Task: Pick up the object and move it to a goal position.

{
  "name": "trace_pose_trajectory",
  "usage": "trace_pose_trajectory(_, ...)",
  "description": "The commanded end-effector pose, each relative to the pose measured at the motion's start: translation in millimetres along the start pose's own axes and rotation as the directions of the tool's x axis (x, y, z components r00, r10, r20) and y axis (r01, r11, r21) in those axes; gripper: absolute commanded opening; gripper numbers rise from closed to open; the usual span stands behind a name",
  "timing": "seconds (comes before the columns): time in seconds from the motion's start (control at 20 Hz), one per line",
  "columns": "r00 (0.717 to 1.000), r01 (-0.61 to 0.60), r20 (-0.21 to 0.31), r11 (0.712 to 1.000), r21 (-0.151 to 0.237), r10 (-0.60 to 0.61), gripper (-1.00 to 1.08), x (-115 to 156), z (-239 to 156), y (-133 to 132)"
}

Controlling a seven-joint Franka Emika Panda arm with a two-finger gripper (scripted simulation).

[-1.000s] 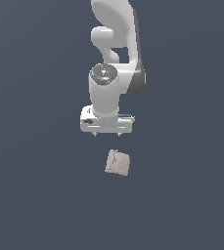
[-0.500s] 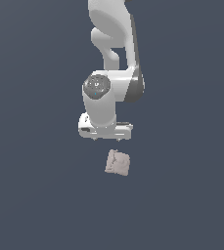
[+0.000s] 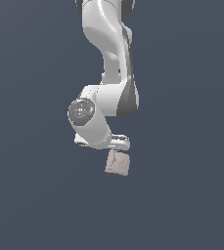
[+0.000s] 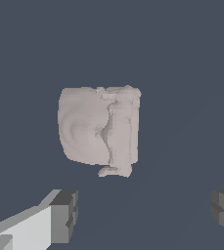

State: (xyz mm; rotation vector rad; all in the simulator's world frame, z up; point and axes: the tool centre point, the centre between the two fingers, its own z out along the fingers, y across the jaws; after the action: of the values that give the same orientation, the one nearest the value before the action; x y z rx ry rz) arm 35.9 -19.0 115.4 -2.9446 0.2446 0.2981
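Object (image 4: 99, 133) ahead of end effector (image 4: 143, 215), all edges unobstructed.

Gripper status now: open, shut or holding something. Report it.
Gripper: open and empty. Its fingers stand wide apart in the wrist view, and the pale lump lies beyond them, not between them.

exterior view set off the arm, taking in the lower part of the bent arm (image 3: 106, 93) from some way back, wrist view close in, facing past its own fingertips (image 4: 63, 215), both views sharing the pale object (image 3: 117, 163) (image 4: 100, 131) on flat grey ground
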Motion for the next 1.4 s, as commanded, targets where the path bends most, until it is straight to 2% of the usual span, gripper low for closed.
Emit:
trace_pose_trajectory(0.0, 0.999, -0.02, 0.032, 0.999, 0.037, 0.019, 1.08, 7, 5, -1)
trace_pose_trajectory(0.4, 0.989, -0.08, 0.135, 0.984, 0.161, 0.058, 1.08, 25, 20, -3)
trace_pose_trajectory(0.85, 0.969, -0.138, 0.24, 0.944, 0.3, 0.065, 1.08, 39, 31, -3)
trace_pose_trajectory(1.1, 0.96, -0.158, 0.276, 0.922, 0.353, 0.058, 1.08, 42, 34, -2)
trace_pose_trajectory(1.35, 0.954, -0.169, 0.296, 0.907, 0.385, 0.052, 1.08, 44, 36, -1)
